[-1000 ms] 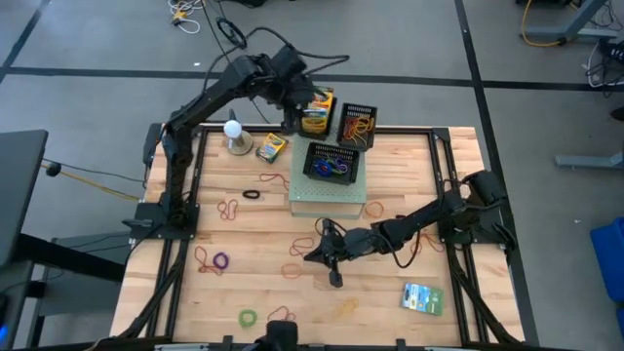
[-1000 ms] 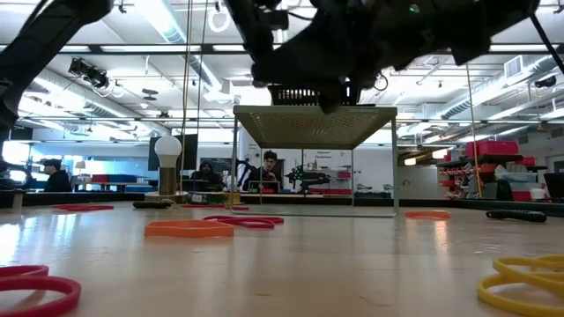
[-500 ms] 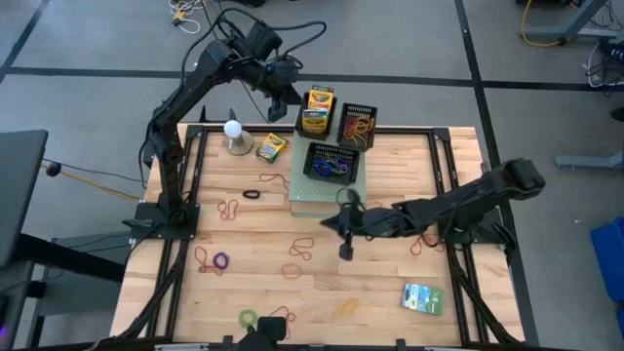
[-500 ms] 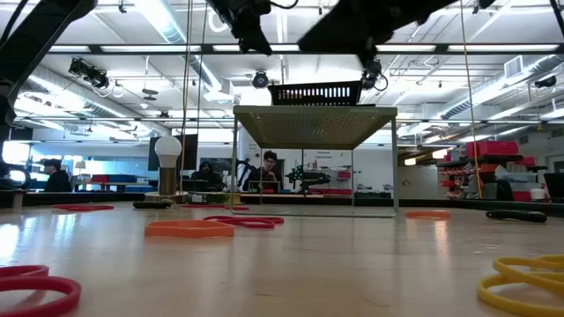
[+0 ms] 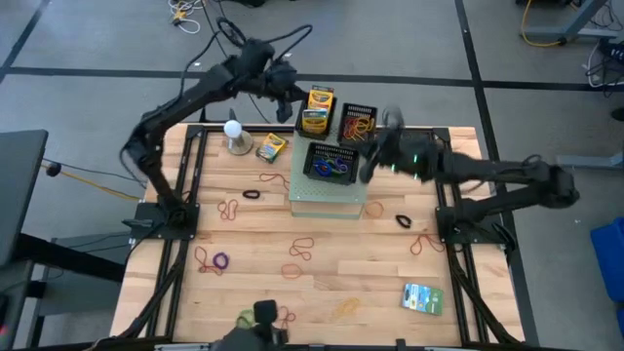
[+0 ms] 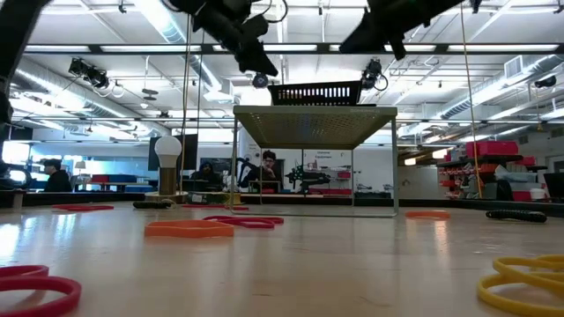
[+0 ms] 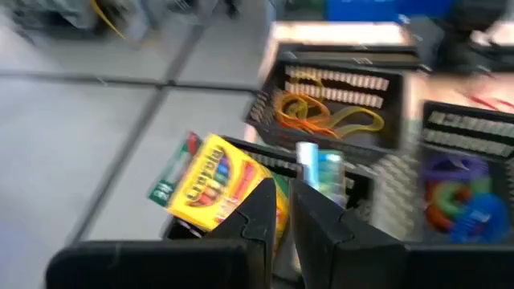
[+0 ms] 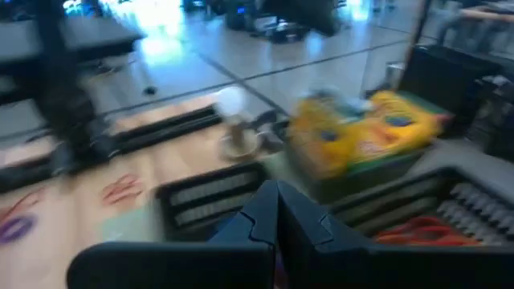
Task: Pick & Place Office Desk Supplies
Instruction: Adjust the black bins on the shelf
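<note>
Wooden bench (image 5: 380, 283) under open-plan workshop lighting, strewn with rubber bands (image 5: 297, 250). At far centre, perforated riser (image 5: 328, 198) carrying black basket (image 5: 331, 162) of purple and blue bands; behind it, second basket (image 5: 357, 125) of orange bands and third basket (image 5: 314, 122) with crayon boxes (image 5: 319, 100) standing in it. Left pincer (image 5: 290, 98) raised beside those boxes at far edge, fingers nearly together with a slim gap, holding nothing. Right pincer (image 5: 374, 154) high over right side of riser, fingers pressed together, a grip not discernible. Loose crayon box (image 5: 271, 146) beside white ball lamp (image 5: 234, 130); green-blue packet (image 5: 422, 297) near right.
</note>
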Controlling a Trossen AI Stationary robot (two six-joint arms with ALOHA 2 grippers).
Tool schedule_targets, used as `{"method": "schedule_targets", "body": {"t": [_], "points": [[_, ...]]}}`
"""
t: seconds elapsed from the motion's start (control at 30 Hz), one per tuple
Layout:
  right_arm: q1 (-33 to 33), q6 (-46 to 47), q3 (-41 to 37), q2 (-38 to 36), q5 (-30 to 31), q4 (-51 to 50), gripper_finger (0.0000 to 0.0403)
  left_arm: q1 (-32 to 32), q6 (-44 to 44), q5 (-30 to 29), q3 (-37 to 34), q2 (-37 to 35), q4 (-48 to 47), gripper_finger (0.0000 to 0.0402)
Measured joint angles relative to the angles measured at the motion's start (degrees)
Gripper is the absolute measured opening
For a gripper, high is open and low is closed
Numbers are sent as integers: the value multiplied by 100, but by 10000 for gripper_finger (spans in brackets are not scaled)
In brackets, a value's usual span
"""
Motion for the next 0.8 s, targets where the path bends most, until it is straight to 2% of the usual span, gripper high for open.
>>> {"method": "schedule_targets", "body": {"t": [0.17, 0.27, 0.4, 0.53, 0.63, 0.8], "points": [[-1542, -54, 127, 108, -1346, 5, 7, 11, -593, -78, -2021, -989, 2107, 42], [-2296, -58, 536, 570, -2058, -74, 8, 0, -894, -84, -3005, -1443, 2919, 42], [-2992, -156, 1547, 1525, -2919, -565, 9, 0, -1197, -90, -4163, -1838, 4173, 42], [-3417, -538, 2598, 2284, -2915, -1860, 9, 83, -1661, -131, -5146, -2049, 5470, 42], [-3634, -934, 3176, 2348, -2619, -2892, 9, 193, -1922, -247, -5661, -2108, 6007, 42], [-3800, -1137, 3221, 2070, -1895, -4516, 9, 382, -1993, -320, -6063, -2106, 6098, 42]]}}
